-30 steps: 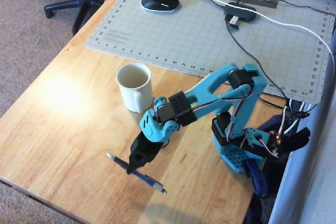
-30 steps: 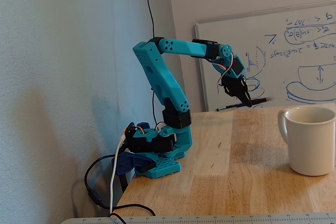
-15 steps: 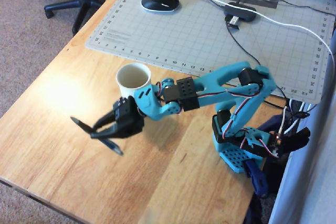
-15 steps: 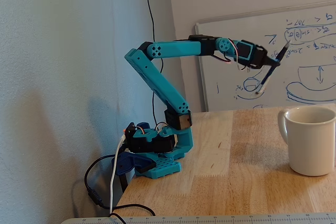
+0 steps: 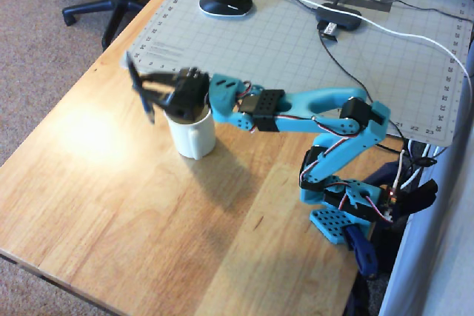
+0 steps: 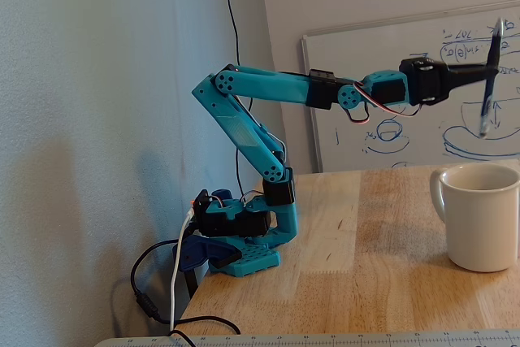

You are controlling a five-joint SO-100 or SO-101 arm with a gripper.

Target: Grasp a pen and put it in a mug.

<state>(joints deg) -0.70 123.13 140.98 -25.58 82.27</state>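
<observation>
pen slim, dark blue, near-upright, pinched in closed claw above mug.

Pen in the claw above the mug (fixed view), mouse well behind.

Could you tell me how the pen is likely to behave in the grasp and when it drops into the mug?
The pen looks slim, stiff and smooth, so it may pivot in the tool. Held roughly upright above the mug, it should probably lean against the rim. The mug looks too heavy to tip.
</observation>
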